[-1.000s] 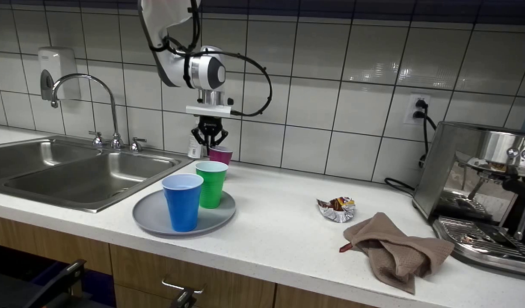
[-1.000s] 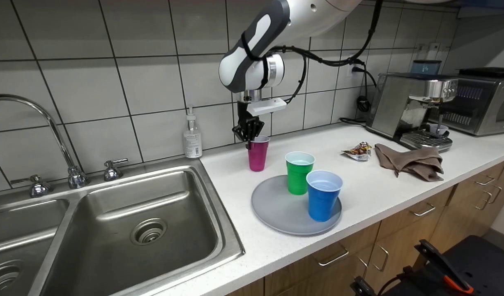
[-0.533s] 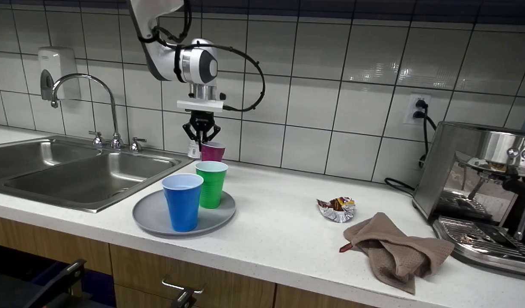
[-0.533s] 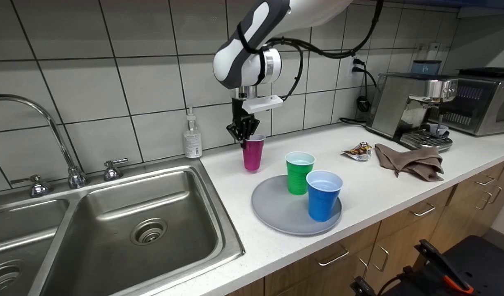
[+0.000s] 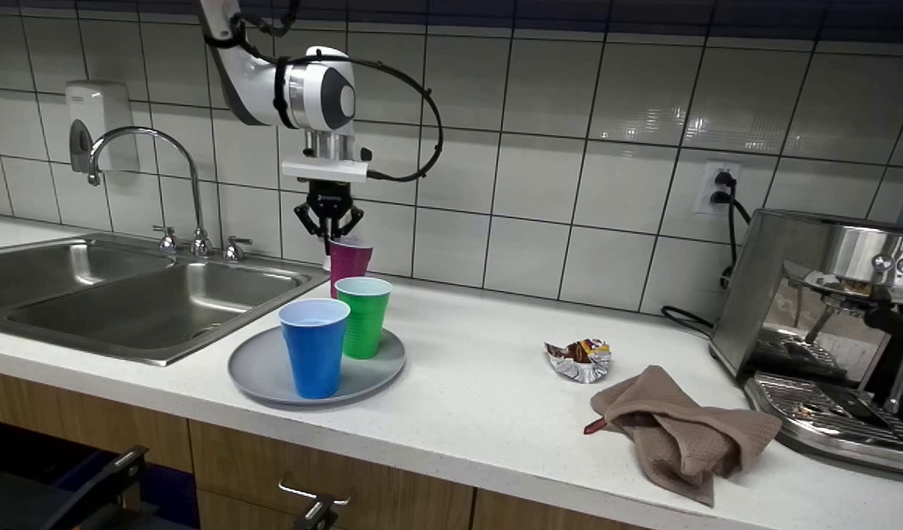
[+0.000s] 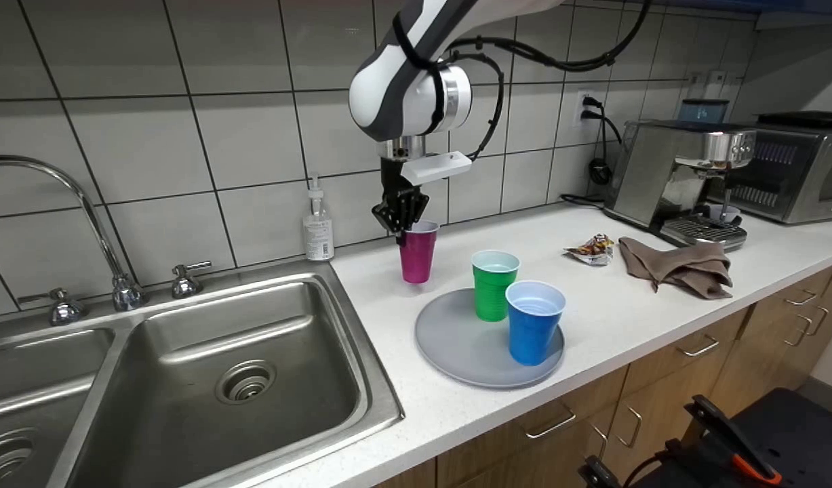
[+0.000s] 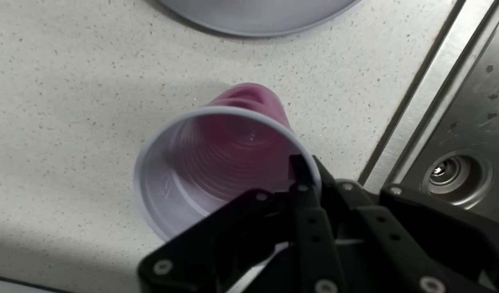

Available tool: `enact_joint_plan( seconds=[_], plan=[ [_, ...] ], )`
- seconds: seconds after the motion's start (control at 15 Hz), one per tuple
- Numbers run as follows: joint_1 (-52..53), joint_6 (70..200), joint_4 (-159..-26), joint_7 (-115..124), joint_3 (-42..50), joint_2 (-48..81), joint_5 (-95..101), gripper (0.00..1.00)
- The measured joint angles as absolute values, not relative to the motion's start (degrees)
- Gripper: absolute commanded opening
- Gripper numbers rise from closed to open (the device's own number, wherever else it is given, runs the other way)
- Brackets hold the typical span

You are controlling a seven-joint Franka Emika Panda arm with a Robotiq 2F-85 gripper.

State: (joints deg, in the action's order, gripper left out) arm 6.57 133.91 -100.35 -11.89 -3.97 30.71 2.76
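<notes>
My gripper (image 7: 310,165) is shut on the rim of a magenta cup (image 7: 216,162), one finger inside its wall and one outside. In both exterior views the cup (image 5: 349,261) (image 6: 418,254) hangs from the black fingers near the tiled wall. Its base seems just above the counter, though the green cup partly hides it in an exterior view (image 5: 363,324). A grey plate (image 6: 449,339) lies in front, bearing the green cup (image 6: 495,291) and a blue cup (image 6: 532,332). The plate's edge (image 7: 257,24) shows at the top of the wrist view.
A steel sink (image 6: 382,379) with a tall faucet (image 5: 193,191) lies beside the plate. A soap bottle (image 6: 318,234) stands by the wall. Farther along the counter are a foil wrapper (image 5: 580,361), a brown cloth (image 5: 687,434) and a coffee machine (image 5: 812,309).
The arm has moved toward the sink side, carrying the magenta cup with it, and the gripper has stayed shut. The plate and the other two cups have not moved.
</notes>
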Motion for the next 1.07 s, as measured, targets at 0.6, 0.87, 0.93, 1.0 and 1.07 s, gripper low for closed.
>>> enact_joint_plan(
  seconds=[0.6, 0.87, 0.93, 1.0, 1.07],
  plan=[
    [6.9, 135.6, -111.0, -11.9, -5.1, 23.1, 2.8, 0.01],
    [6.9, 135.7, -115.4, -12.4, -5.5, 19.6, 2.8, 0.01],
    [6.9, 135.8, -116.4, -12.6, -5.6, 18.9, 2.8, 0.01],
    [6.9, 135.8, -117.4, -12.8, -5.6, 18.1, 2.8, 0.01],
    [6.9, 135.8, -118.3, -13.0, -5.7, 17.4, 2.8, 0.01]
  ],
)
